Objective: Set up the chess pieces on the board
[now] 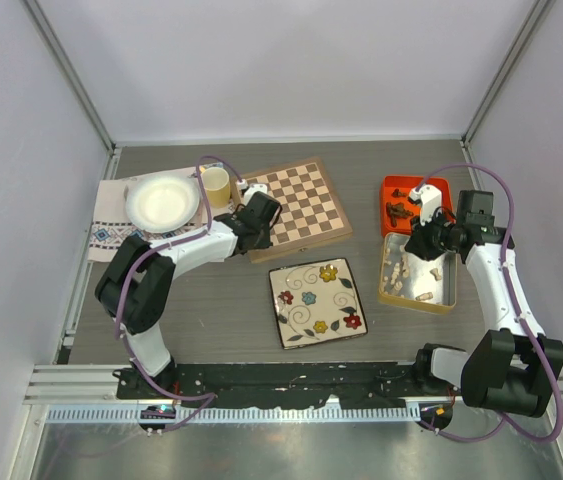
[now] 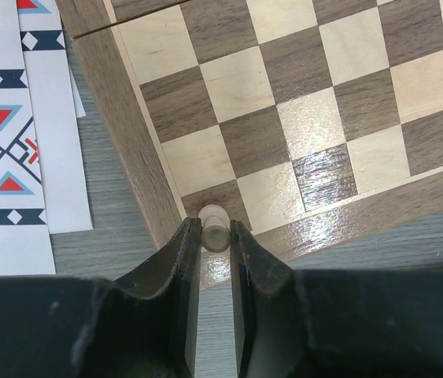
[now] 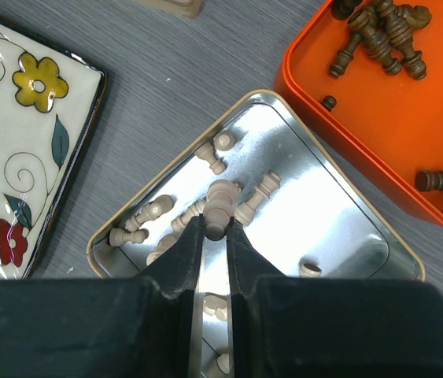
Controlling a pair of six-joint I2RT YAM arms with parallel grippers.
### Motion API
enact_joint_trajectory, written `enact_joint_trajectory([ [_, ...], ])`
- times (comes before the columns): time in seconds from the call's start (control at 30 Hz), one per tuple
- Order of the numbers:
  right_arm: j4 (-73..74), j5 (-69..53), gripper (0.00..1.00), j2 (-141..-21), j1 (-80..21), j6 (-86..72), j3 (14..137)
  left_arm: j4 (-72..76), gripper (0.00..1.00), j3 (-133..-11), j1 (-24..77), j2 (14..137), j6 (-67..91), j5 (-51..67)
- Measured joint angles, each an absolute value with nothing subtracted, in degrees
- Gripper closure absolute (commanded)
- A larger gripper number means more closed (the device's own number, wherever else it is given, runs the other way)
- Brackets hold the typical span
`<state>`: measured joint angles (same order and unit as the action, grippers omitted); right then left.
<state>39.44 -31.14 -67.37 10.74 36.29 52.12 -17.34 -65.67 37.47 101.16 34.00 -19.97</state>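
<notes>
Left gripper (image 2: 215, 233): pinched cream piece (image 2: 215, 216) at board (image 2: 284, 118) corner; could topple on release. Right gripper (image 3: 215, 230): pinched second cream piece (image 3: 222, 197); could slip.

Board (image 1: 306, 195): open squares are offered from 12 to 4 o'clock. Its 8 o'clock corner is occupied by the left pincer (image 2: 215, 232). Cup (image 1: 217, 186) is stood at 9, floral plate (image 1: 317, 299) at 6. A bench (image 1: 366, 215) gap is left at 3.
</notes>
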Motion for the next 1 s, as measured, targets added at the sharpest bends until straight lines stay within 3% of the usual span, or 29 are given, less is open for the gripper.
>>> enact_joint_trajectory([
  [0.17, 39.44, -31.14, 0.97, -67.53, 10.74, 36.29, 52.05, -17.34, 0.68, -65.71, 37.43, 101.21, 33.95, -19.94],
  [0.3, 39.44, -31.14, 0.97, -67.53, 10.74, 36.29, 52.03, -17.39, 0.52, -65.71, 37.39, 101.21, 33.82, -19.92],
  [0.63, 39.46, -31.16, 0.97, -67.53, 10.74, 36.29, 52.03, -18.31, 0.34, -65.71, 37.36, 99.88, 33.93, -19.2],
  [0.8, 39.51, -31.14, 0.97, -67.59, 10.74, 36.77, 52.03, -20.1, 0.2, -65.71, 37.36, 94.35, 32.51, -17.82],
  [1.0, 42.68, -32.25, 0.97, -69.8, 10.74, 38.85, 53.3, -21.3, 0.14, -65.76, 37.36, 83.96, 29.21, -15.64],
])
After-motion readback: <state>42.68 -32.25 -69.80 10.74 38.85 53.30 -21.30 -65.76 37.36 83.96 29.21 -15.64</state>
